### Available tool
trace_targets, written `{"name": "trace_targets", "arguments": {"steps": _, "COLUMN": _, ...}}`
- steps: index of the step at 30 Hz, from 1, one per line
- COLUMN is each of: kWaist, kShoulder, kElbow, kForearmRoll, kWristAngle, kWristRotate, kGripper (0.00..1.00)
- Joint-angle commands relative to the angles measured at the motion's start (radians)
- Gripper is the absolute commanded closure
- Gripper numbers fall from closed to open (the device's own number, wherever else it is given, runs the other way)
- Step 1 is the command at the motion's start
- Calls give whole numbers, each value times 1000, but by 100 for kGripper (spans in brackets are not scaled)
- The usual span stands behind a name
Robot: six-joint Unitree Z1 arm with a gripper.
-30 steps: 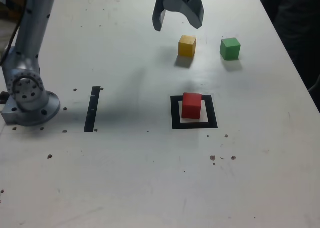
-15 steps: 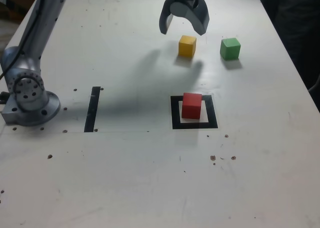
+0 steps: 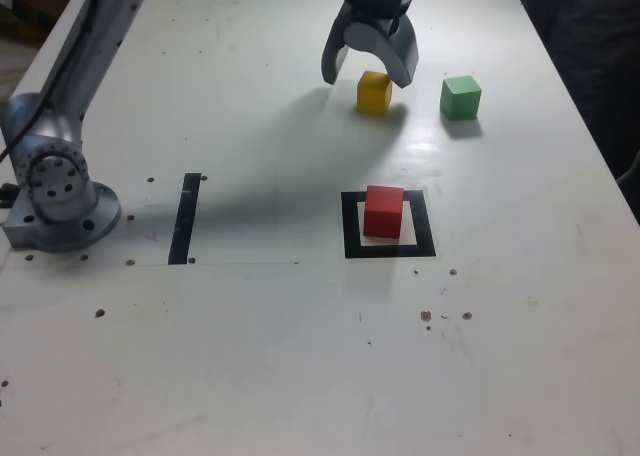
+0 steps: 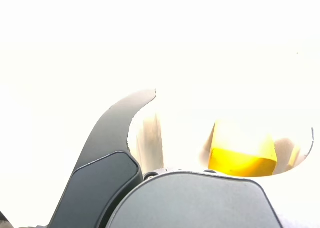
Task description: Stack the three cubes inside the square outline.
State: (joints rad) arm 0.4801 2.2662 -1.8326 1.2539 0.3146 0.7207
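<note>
The yellow cube [image 3: 374, 93] sits on the white table toward the back, and my gripper [image 3: 368, 74] hangs open just over it, its jaws spread to either side of the cube's rear. The wrist view shows the same yellow cube [image 4: 242, 153] between the dark fingers [image 4: 115, 138], not clasped. The green cube [image 3: 460, 97] stands apart, to the exterior view's right of the yellow one. The red cube [image 3: 383, 211] rests inside the square outline [image 3: 350, 226] of black tape, nearer the front.
A narrow black tape strip [image 3: 185, 216] lies toward the exterior view's left. The arm's base [image 3: 60, 191] stands at the left edge of the table. Small dark specks dot the table surface. The wrist view is strongly overexposed.
My gripper has come down and moved slightly to the exterior view's right, from higher up to just over the yellow cube. It stays open. The cubes have not moved.
</note>
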Motion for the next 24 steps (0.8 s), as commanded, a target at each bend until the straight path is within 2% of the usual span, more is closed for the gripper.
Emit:
{"name": "trace_targets", "arguments": {"steps": 1, "kWaist": -8, "kShoulder": 1, "kElbow": 1, "kForearmRoll": 0, "kWristAngle": -6, "kWristRotate": 4, "kGripper": 6}}
{"name": "trace_targets", "arguments": {"steps": 11, "kWaist": -27, "kShoulder": -24, "kElbow": 32, "kForearmRoll": 4, "kWristAngle": -28, "kWristRotate": 16, "kGripper": 10}}
{"name": "trace_targets", "arguments": {"steps": 14, "kWaist": -29, "kShoulder": -21, "kElbow": 32, "kForearmRoll": 4, "kWristAngle": -41, "kWristRotate": 19, "kGripper": 13}}
{"name": "trace_targets", "arguments": {"steps": 17, "kWaist": -29, "kShoulder": -18, "kElbow": 30, "kForearmRoll": 5, "kWristAngle": -51, "kWristRotate": 20, "kGripper": 22}}
{"name": "trace_targets", "arguments": {"steps": 24, "kWaist": -29, "kShoulder": -24, "kElbow": 19, "kForearmRoll": 0, "kWristAngle": -50, "kWristRotate": 19, "kGripper": 52}}
